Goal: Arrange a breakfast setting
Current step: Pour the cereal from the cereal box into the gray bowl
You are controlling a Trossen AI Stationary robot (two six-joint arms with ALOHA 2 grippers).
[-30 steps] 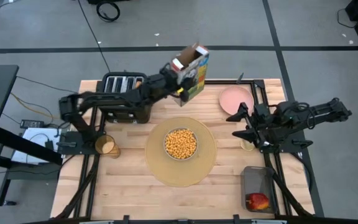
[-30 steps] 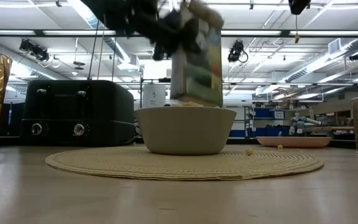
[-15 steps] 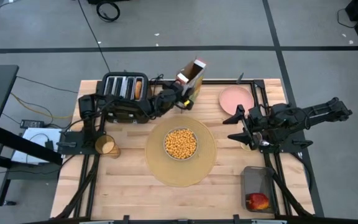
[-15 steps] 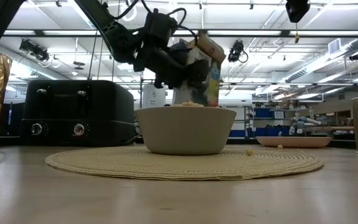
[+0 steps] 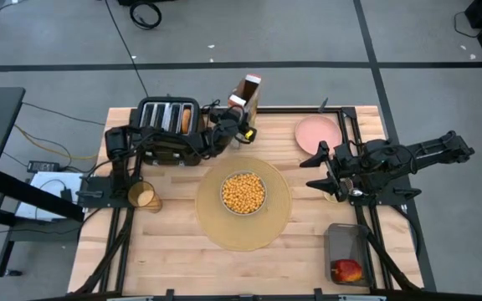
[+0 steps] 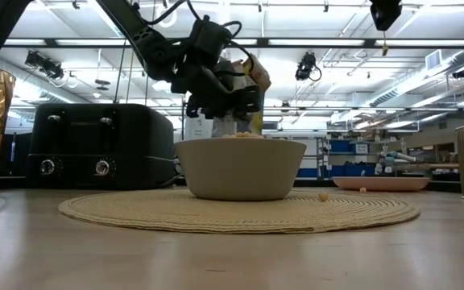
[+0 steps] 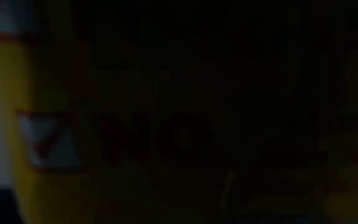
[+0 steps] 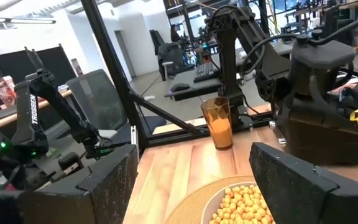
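Note:
A pale grey bowl (image 5: 243, 193) full of cereal stands on the round tan placemat (image 5: 216, 226) in mid-table. Behind it, near the far edge, a yellow cereal box (image 5: 249, 88) stands about upright with its top flap open. My left gripper (image 5: 241, 114) is shut on the box, which fills the left wrist view (image 7: 166, 124). The bowl hides the box's bottom in the low view. My right gripper (image 5: 318, 171) hangs open over the table's right side, holding nothing. The pink plate (image 5: 316, 132) lies at the far right. The amber cup (image 5: 143, 197) stands at the left. My left gripper holds the cereal box by its side faces (image 6: 252, 97), below the open top, pinched between the two fingers. It comes about level from the table's left. The gripper hides the pads. The box stands near upright; whether its bottom rests on the table I cannot tell.
A black toaster (image 5: 167, 130) with bread (image 5: 187, 121) in a slot stands at the far left, close to my left arm. A clear container holds the red apple (image 5: 346, 270) at the near right. A stray cereal piece (image 6: 322, 196) lies on the placemat.
My left gripper has come down toward the table's far edge with the cereal box and has turned. The box, held high and tipped a second ago, now stands lower and about upright behind the bowl.

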